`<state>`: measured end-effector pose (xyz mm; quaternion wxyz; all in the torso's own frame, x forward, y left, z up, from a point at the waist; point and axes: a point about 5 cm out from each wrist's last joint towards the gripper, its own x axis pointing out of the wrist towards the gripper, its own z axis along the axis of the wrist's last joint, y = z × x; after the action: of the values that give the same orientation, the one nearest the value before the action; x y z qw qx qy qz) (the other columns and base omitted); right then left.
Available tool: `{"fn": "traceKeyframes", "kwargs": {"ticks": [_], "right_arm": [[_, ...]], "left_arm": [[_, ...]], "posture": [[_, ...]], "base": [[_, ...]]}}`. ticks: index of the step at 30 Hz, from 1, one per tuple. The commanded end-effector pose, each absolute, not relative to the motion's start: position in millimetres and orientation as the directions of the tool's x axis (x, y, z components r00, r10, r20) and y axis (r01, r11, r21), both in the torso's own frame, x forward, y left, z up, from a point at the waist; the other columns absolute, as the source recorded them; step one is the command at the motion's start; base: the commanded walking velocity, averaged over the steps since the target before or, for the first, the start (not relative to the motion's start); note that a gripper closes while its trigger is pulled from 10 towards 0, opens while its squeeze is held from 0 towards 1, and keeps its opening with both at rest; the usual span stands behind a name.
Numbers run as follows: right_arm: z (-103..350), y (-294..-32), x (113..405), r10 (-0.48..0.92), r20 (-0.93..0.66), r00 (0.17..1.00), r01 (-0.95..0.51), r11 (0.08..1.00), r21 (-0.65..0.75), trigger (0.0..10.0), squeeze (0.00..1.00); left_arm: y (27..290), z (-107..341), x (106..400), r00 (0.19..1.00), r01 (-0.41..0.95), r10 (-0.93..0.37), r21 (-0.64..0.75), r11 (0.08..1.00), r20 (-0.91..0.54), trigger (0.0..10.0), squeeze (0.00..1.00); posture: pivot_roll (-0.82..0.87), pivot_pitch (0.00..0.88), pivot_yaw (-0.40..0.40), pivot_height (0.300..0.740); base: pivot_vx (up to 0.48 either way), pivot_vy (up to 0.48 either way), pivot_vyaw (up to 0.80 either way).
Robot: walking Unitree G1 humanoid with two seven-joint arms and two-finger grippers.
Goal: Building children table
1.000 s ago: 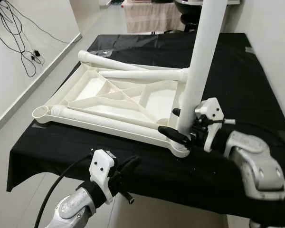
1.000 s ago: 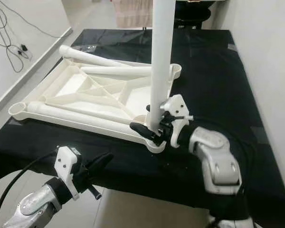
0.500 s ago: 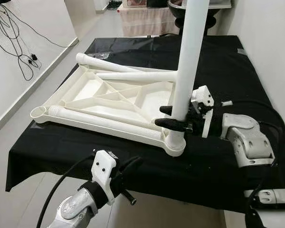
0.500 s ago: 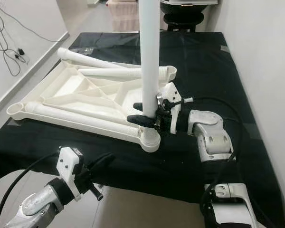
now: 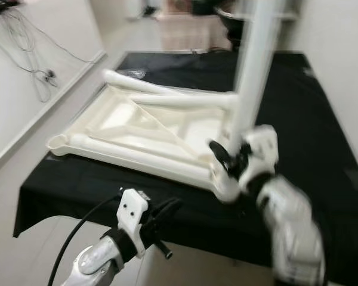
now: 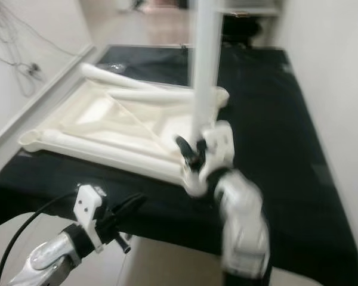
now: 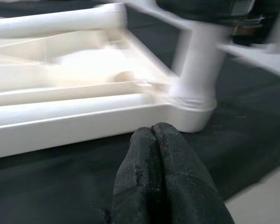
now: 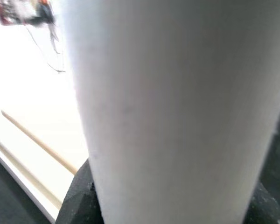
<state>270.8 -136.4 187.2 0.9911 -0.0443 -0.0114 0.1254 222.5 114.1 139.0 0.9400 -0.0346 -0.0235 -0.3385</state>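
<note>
**One leg up, three to go**

My right jaws [image 5: 227, 159] clasp the upright leg [image 5: 253, 71] standing in the near corner socket of the upturned tabletop [image 5: 137, 128] on the black counter [image 5: 322, 119]. Other legs lie loose on it (unfitted, I judge). Left jaws [image 7: 154, 154] pressed together, empty, off the counter's near edge; open floor there.

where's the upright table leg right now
In the left eye view, the upright table leg stands in the near right corner socket of the upside-down tabletop, gripped low down by the right gripper.
</note>
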Motion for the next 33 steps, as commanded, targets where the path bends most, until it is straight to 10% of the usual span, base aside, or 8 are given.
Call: {"fn": "traceKeyframes", "kwargs": {"ticks": [1, 6, 7, 10, 11, 21, 31, 33], "right_arm": [[136.8, -142.6, 265.5, 0.199, -0.265, 0.944, -0.224, 0.972, -0.068, 0.0, 0.0], [138.8, -142.3, 276.0, 0.203, -0.244, 0.948, -0.23, 0.969, -0.088, 0.0, 0.0], [144.3, -135.8, 285.7, 0.248, -0.22, 0.943, -0.271, 0.959, -0.078, 10.0, 0.0], [150.3, -133.3, 290.9, 0.277, -0.185, 0.943, -0.294, 0.953, -0.068, 10.0, 0.07], [159.2, -127.2, 294.4, 0.327, -0.147, 0.933, -0.338, 0.94, -0.053, 10.0, 1.0], [198.0, -121.4, 311.7, 0.714, -0.017, 0.7, -0.711, 0.695, -0.103, 10.0, 0.0], [204.7, -123.5, 323.2, 0.93, -0.101, 0.353, -0.934, 0.344, -0.096, 10.0, 0.0], [198.6, -126.0, 322.1, 0.96, -0.123, 0.252, -0.968, 0.252, -0.012, 0.1, 0.0]], "left_arm": [[115.8, 134.2, 223.5, 0.771, 0.637, -0.636, -0.045, 0.769, 0.044, 10.0, 0.0], [114.9, 133.0, 225.8, 0.77, 0.638, -0.636, -0.055, 0.768, 0.044, 10.0, 0.0], [115.0, 132.3, 226.8, 0.776, 0.631, -0.629, -0.06, 0.773, 0.048, 10.0, 0.0], [114.7, 132.0, 227.2, 0.779, 0.627, -0.625, -0.062, 0.776, 0.05, 10.0, 0.0], [114.4, 131.9, 227.7, 0.78, 0.625, -0.623, -0.063, 0.778, 0.052, 10.0, 0.0], [111.8, 131.9, 228.1, 0.777, 0.63, -0.627, -0.066, 0.774, 0.057, 10.0, 0.0], [111.0, 136.2, 224.9, 0.778, 0.627, -0.624, -0.049, 0.777, 0.066, 10.0, 0.0], [112.0, 137.0, 223.4, 0.783, 0.622, -0.619, -0.045, 0.782, 0.068, 10.0, 0.0]], "posture": [[-0.04, 0.154, 0.068, 0.74], [-0.03, 0.143, 0.065, 0.74], [-0.03, 0.136, 0.067, 0.74], [-0.03, 0.131, 0.067, 0.74], [-0.03, 0.13, 0.068, 0.74], [-0.03, 0.127, 0.07, 0.74], [0.01, 0.163, 0.067, 0.74], [0.02, 0.166, 0.078, 0.74]], "base": [[0.0, 0.0, 0.0], [0.0, 0.0, 0.0], [0.0, 0.0, 0.0], [0.0, 0.0, 0.0], [0.0, 0.0, 0.0], [0.0, 0.0, 0.0], [0.0, 0.0, 0.0], [0.0, 0.0, 0.0]]}}
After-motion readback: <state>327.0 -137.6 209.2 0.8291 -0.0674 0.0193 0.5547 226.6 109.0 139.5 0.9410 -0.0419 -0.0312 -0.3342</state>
